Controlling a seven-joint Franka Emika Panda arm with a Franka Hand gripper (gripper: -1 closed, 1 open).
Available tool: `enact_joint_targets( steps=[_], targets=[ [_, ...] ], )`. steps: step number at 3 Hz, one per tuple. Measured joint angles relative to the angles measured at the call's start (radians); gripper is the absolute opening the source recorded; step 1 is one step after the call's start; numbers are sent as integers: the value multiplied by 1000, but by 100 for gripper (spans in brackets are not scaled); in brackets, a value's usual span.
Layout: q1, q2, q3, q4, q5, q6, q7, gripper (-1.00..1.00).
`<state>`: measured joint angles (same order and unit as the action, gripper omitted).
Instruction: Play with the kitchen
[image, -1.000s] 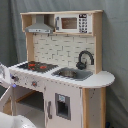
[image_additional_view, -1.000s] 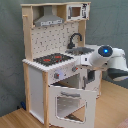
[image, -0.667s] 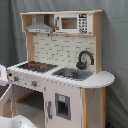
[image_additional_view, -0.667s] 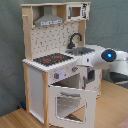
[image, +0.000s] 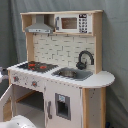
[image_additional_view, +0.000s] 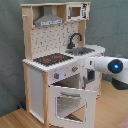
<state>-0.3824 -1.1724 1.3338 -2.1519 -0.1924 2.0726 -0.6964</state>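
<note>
The kitchen (image: 65, 75) is a white and light-wood toy with a black-red stovetop (image: 34, 65), grey sink (image: 70, 73), black faucet (image: 85, 59), hood (image: 40, 25) and microwave (image: 75, 22). In the second exterior view its windowed oven door (image_additional_view: 70, 104) hangs open, tilted outward below the stovetop (image_additional_view: 52, 59). My white arm (image_additional_view: 112, 67), with a blue light, comes in from the second exterior view's right. My gripper (image_additional_view: 85, 64) is in the air in front of the kitchen, just above the open door. In the first exterior view only white arm parts (image: 17, 121) show at the lower left.
A grey curtain (image: 115, 50) hangs behind the kitchen. The kitchen stands on a wooden floor (image_additional_view: 15, 117). The oven door juts out in front of the cabinet.
In the second exterior view the arm's blue-lit part has shifted slightly right and downward. The oven door stays open at the same tilt.
</note>
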Motion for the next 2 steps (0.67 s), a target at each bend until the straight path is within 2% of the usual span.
enact_joint_targets(
  steps=[1,2],
  targets=[
    [-2,-95,2,37,-36,50,0,100],
    [-7,-167,8,52,-39,120,1,100]
  ],
)
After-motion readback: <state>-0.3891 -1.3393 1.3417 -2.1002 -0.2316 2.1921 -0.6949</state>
